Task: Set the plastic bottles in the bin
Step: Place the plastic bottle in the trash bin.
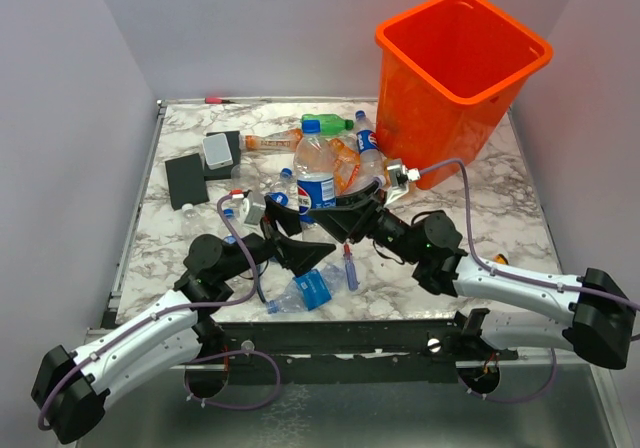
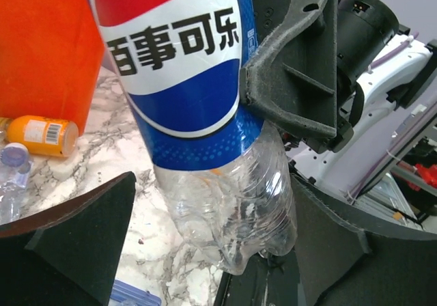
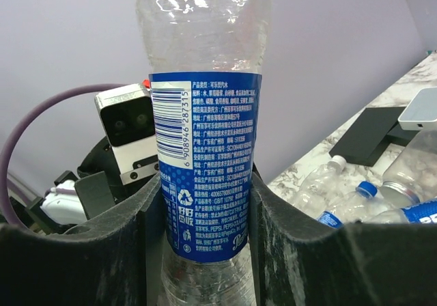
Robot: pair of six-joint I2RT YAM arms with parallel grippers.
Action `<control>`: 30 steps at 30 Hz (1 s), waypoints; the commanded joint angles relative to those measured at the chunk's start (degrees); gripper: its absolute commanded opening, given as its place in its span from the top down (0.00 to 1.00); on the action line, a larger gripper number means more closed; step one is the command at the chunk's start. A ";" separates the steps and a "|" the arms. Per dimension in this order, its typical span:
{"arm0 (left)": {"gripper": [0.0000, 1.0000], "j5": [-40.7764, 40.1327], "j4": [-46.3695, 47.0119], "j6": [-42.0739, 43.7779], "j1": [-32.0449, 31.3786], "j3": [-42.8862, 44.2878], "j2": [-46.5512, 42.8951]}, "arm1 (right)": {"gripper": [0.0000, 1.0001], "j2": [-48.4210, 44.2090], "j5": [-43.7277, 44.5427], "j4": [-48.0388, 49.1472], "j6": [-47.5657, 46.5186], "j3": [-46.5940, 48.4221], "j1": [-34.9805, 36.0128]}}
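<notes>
The right pincer (image 3: 205,210) is closed tight on the Pepsi bottle (image 3: 205,149), its two pads pressing the blue label from both sides. The bottle stands upright in this grip, near the middle of the bench (image 1: 500,198), just in front of the heap of other bottles (image 1: 330,153). The left pincer (image 2: 212,244) is wide open and holds nothing; its jaws stand on either side of the crumpled bottom of the same bottle.

I think the first danger is here. Two arms are very near around one thin bottle, and if the left one closes or the right one lifts carelessly, they can hit each other or twist the bottle out of the grip. The soft plastic can also give way and slip.

The second danger is the bin (image 1: 440,118). It is tall and stands at the far right corner of the bench, not far from the bottle. A low carry can strike its rim and push it.

Inside the bin I see only orange walls and no bottle; its floor is not fully visible.
</notes>
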 commanded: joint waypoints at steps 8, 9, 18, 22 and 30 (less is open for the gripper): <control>0.51 3.95 1.85 -0.18 -0.20 0.69 0.77 | 0.41 -0.09 -1.25 1.19 0.37 0.07 0.78; 0.53 3.81 1.85 -0.09 -0.20 0.72 0.69 | 0.32 -0.65 -0.79 -0.11 0.23 0.10 0.78; 0.64 4.27 1.14 2.12 -0.28 0.62 1.45 | 0.00 -9.16 7.70 -33.88 -6.82 11.17 0.78; 0.70 6.61 -0.43 4.58 -0.65 1.56 3.01 | 0.00 -10.87 13.03 -52.91 -12.58 23.05 0.78; 0.77 5.99 -6.24 10.22 -4.28 3.23 4.63 | 0.01 -4.59 18.88 -70.34 -17.24 41.71 0.78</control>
